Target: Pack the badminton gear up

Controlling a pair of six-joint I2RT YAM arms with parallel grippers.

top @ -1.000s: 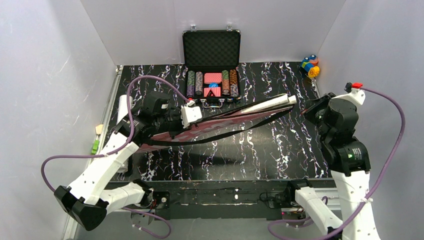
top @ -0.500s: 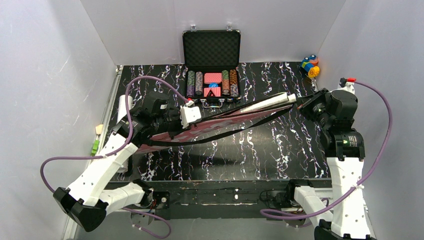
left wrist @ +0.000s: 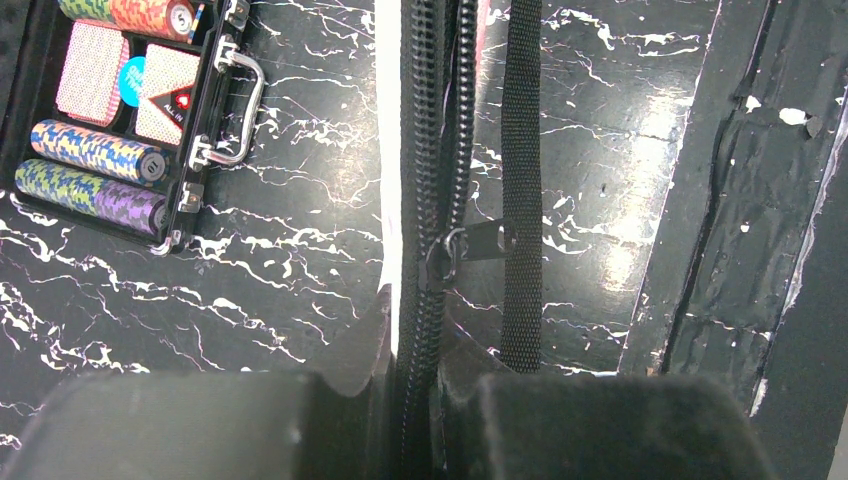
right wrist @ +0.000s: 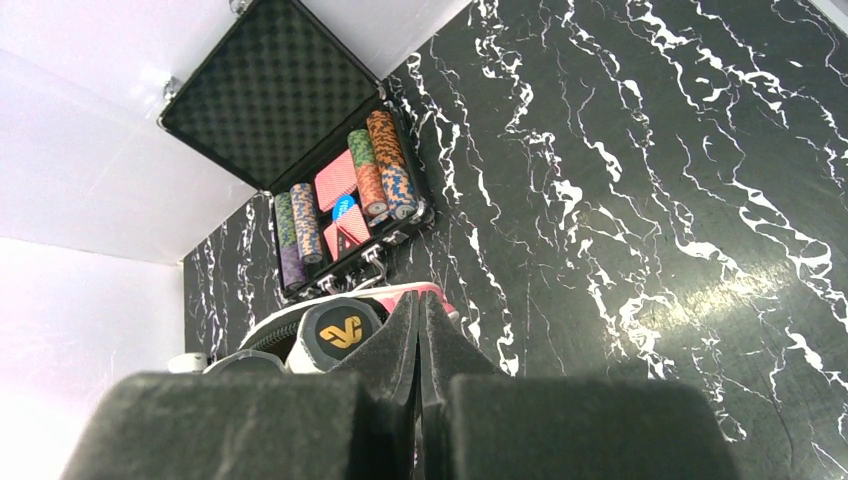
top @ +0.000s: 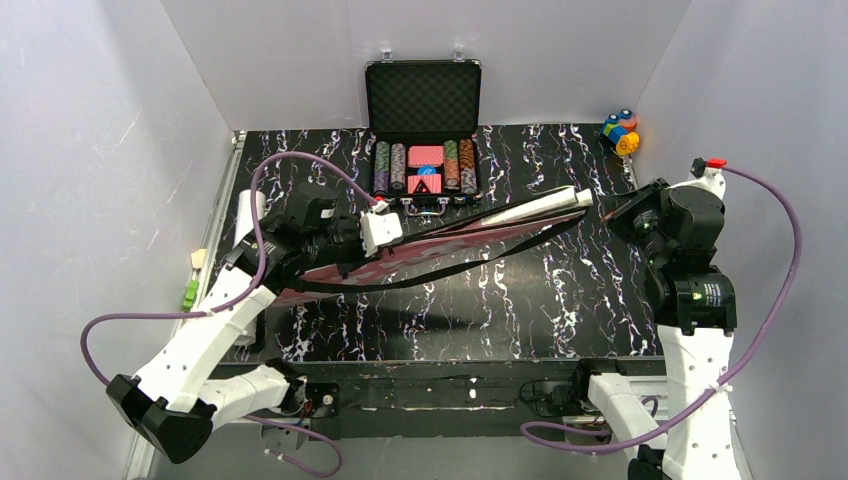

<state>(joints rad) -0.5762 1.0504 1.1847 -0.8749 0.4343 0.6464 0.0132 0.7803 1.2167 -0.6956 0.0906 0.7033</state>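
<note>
Three white walls (top: pixel 560 60), black veined tabletop (top: pixel 520 300), pink cover (top: pixel 450 250)

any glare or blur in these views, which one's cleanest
Top external: cleanest, evenly lit and sharp, no strong glare on the cover. Left wrist: bright glare patch on the table right of the strap; left fingers dark and soft. Right wrist: white wall blown out, right fingers blurred, poker case crisp.

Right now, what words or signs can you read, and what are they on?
Gold swirl logo, no clear letters: racket handle's end cap.
Maybe "ALL IN", tiny: red card.
Lettering on cover: too blurred to read.
Blue sticker: too small.
</note>
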